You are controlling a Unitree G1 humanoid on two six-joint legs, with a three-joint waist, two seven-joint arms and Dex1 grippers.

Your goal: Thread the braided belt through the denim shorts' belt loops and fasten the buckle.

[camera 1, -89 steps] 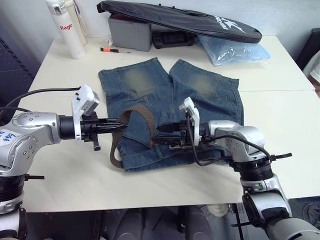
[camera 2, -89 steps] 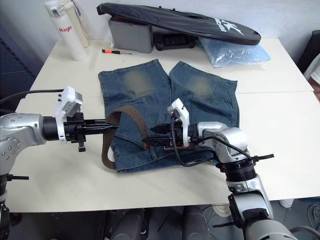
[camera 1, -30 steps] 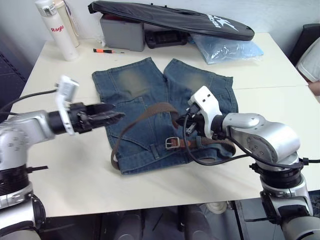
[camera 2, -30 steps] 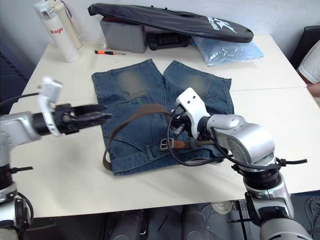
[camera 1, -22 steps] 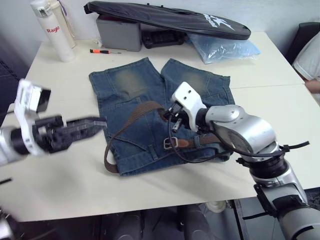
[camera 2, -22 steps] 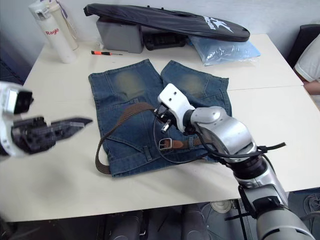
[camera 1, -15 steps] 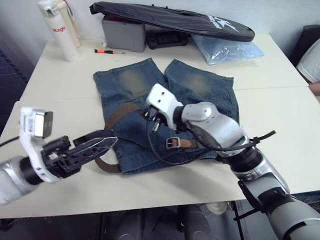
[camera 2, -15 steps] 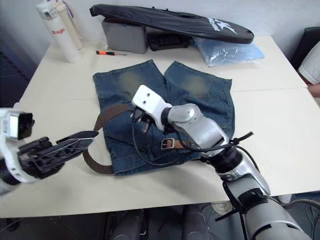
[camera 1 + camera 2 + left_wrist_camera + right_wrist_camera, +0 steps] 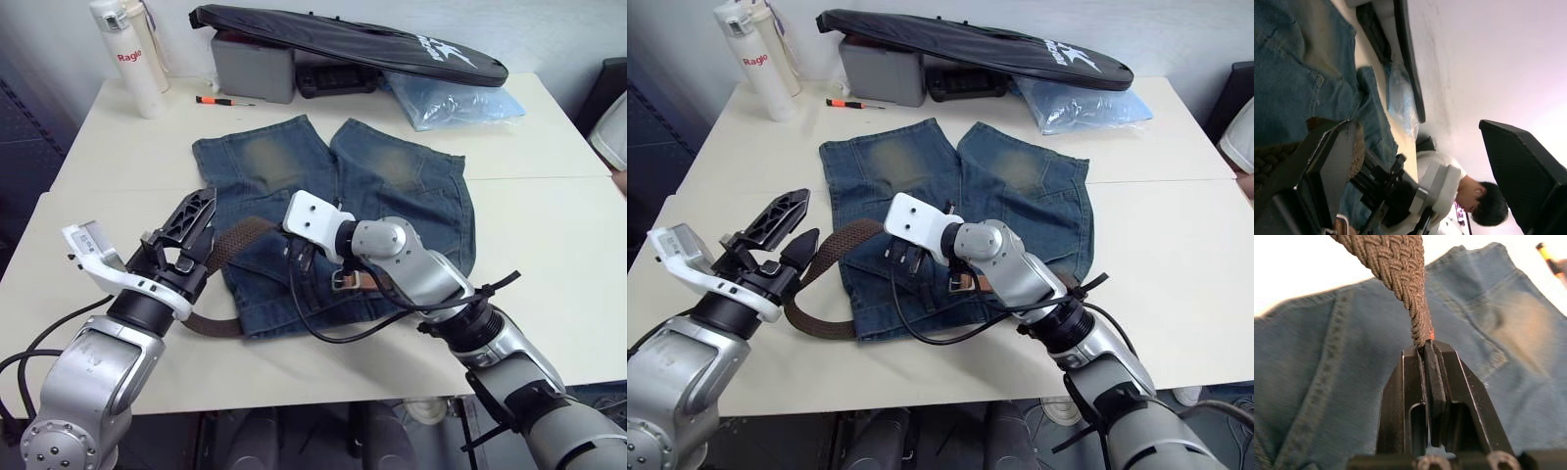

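Observation:
The denim shorts (image 9: 392, 176) lie flat mid-table, waistband toward me. The braided belt (image 9: 838, 245) arcs off their left edge in a brown loop that reaches the table. Its silver buckle (image 9: 340, 279) lies on the waistband beside a tan leather piece. My right gripper (image 9: 1426, 345) is shut on the belt's strap, and it hovers over the shorts' left half (image 9: 299, 257). My left gripper (image 9: 792, 230) stands open at the shorts' left edge, about level, with the strap running just beside its lower finger. The belt loops are too small to make out.
At the table's far edge lie a black bag (image 9: 343, 39), a grey box (image 9: 253, 67), a blue plastic bag (image 9: 460, 103), a white bottle (image 9: 132, 59) and an orange-handled screwdriver (image 9: 220, 100). A person in white (image 9: 1469, 196) sits at the right.
My right gripper has carried the strap leftward across the shorts. My left arm has drawn back to the near left, then come up beside the belt's loop, fingers about level. The camera shifted.

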